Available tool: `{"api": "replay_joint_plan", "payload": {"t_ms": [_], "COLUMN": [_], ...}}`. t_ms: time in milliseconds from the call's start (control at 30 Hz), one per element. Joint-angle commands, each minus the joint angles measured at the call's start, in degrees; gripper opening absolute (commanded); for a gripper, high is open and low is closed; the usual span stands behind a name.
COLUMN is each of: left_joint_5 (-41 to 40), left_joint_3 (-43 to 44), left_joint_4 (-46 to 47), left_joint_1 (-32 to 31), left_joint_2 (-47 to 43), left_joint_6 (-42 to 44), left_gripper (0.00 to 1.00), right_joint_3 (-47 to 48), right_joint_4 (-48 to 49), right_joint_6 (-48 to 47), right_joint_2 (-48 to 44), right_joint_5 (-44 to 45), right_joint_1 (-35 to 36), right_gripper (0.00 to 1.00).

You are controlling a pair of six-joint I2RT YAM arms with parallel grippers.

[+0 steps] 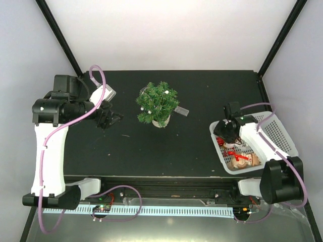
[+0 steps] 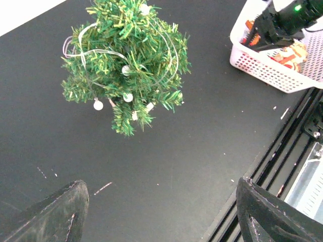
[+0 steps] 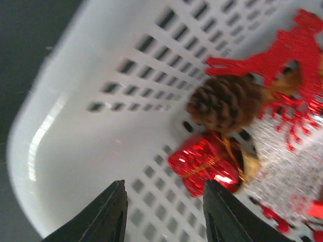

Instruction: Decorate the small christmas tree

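Though already wound with a thin pale wire and dotted with a few small white bulbs, far from finished: talking here of the small christmas tree [image 1: 157, 105], upright in its white pot mid-desk, toward the back, well apart from both arms. No red, no pine cone, nothing else hung on those green branches in either view. Just beside the pot on its right, a small clear tag or box [image 1: 181, 111], too small to tell which.

Out to the right now: white basket [image 1: 277, 132] at the desk's right edge, holding the ornaments. Brown pine cone [image 3: 224, 103], shiny red gift box [image 3: 204, 164], red glitter piece [image 3: 287, 65] shaped like a reindeer or a sprig, hard to say. All in the basket, none lifted out. Right gripper [image 3: 164, 201] dipped inside it, fingers parted with nothing between them, tips just short of the red gift box. Looks like the reach for a first pick, not a grasp yet.

Over on the left: left gripper [image 2: 161, 212] hovering above bare desk, fingers spread wide, empty, pointed toward the tree. Possibly waiting to steady the tree or take a handover, a guess only.

By the look of things: lights on, ornaments all to come. Left to do: pinch one, carry across, hook onto a branch, repeat for the rest of the basket.
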Motion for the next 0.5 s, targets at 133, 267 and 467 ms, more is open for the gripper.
{"api": "replay_joint_plan", "payload": {"t_ms": [133, 267, 467], "left_joint_5": [-0.4, -0.4, -0.5], "left_joint_3": [-4.7, -4.8, -4.6], "left_joint_4": [-0.1, 0.4, 0.9], "left_joint_1": [-0.2, -0.2, -0.2], "left_joint_2": [-3.5, -2.9, -2.4], "left_joint_6": [-1.6, -1.9, -2.3], "left_gripper": [0.8, 0.8, 0.8], "right_joint_3": [5.9, 8.5, 14.7], "right_joint_4": [12.2, 13.9, 3.0], "right_joint_6": [-3.3, -2.7, -6.3], "right_joint_2": [4.7, 4.4, 4.4], "right_joint_5": [-13.7, -12.5, -0.2], "right_joint_1": [-0.2, -0.3, -0.3], "right_gripper": [0.43, 0.43, 0.43]}}
